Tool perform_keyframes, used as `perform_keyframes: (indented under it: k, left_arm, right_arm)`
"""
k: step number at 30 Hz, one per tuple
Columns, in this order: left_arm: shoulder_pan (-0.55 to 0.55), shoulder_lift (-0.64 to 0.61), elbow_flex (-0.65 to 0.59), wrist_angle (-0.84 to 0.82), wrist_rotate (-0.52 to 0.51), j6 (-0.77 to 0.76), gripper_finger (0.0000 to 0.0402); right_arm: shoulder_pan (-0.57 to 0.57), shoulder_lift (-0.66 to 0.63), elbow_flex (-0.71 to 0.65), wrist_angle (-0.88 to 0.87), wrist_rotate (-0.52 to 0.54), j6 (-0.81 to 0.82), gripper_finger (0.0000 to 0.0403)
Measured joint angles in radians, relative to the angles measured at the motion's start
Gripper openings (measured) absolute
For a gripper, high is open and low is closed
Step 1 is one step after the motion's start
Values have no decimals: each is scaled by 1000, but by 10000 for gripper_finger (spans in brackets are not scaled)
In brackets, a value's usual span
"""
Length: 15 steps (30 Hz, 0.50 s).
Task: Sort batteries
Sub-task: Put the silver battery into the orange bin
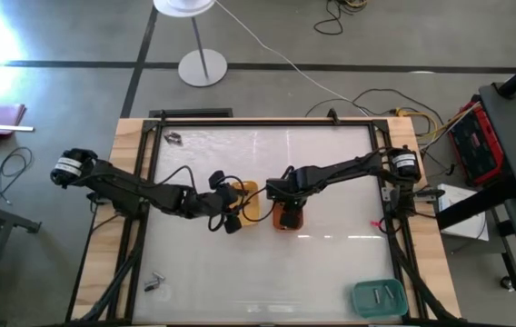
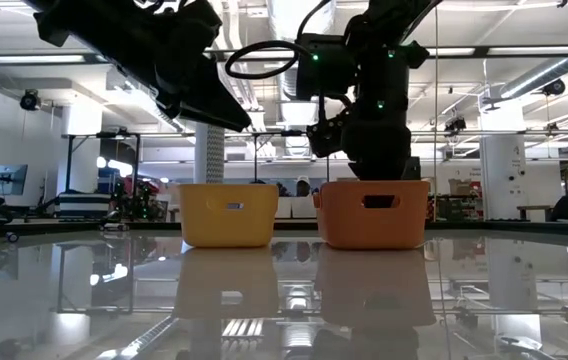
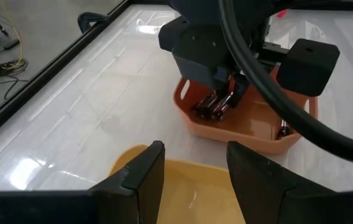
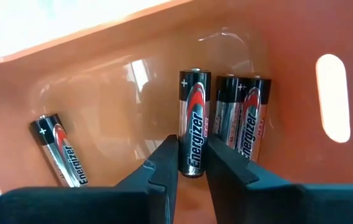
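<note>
Right gripper (image 4: 189, 163): lowered inside the orange rectangular plastic tray (image 4: 102, 74); its 2 dark fingers pinch a black-and-silver cylindrical battery (image 4: 194, 122) by its lower end.
Held battery: upright between the fingertips, plus end pointing away from the wrist, over the tray floor.
Other batteries near the right gripper: 2 black-and-silver batteries (image 4: 243, 118) lie side by side just beside the held one, against the tray wall with the oval handle cutout; 1 more battery (image 4: 61, 151) lies apart on the opposite side.
Left gripper (image 3: 192, 171): fingers spread apart with nothing between them, hovering over the yellow rectangular plastic tray (image 3: 183, 193), facing the orange tray and the right gripper.
Trays: yellow and orange stand side by side near the middle of the glass-topped table (image 1: 331, 263).
Teal rectangular tray (image 1: 381, 296): well away from both grippers at a table corner, holding small grey cylinders.
Loose batteries: small groups lie at a far corner (image 1: 174, 138) and a near corner (image 1: 153, 282), on the left arm's side.
</note>
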Motion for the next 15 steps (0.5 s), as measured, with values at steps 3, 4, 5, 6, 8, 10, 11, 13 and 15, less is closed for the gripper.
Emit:
perform_keyframes:
  k: [3, 4, 5, 6, 8, 10, 11, 13, 15]
  left_arm:
    - [0, 0, 0, 0, 0, 0, 157]
    - [0, 0, 0, 0, 0, 0, 157]
    - [0, 0, 0, 0, 0, 0, 157]
    - [-1, 0, 0, -1, 0, 0, 157]
    - [-2, 0, 0, -1, 0, 0, 157]
    - [-4, 0, 0, -2, 1, 1, 157]
    - [-5, 0, 0, -4, 1, 4, 157]
    - [-6, 0, -1, -6, 1, 15, 157]
    - [-7, 0, -1, -6, 1, 19, 157]
  right_arm:
    - [0, 0, 0, 4, 0, 3, 57]
    - [0, 0, 0, 4, 0, 3, 57]
    - [0, 0, 0, 4, 0, 3, 58]
    - [0, 0, 0, 5, 0, 4, 61]
    - [0, 0, 0, 7, 0, 8, 72]
    - [0, 2, -1, 10, 0, 9, 87]
    - [0, 3, -2, 9, 0, 9, 94]
    - [0, 3, -2, 11, 0, 9, 110]
    - [0, 3, -2, 12, 0, 10, 125]
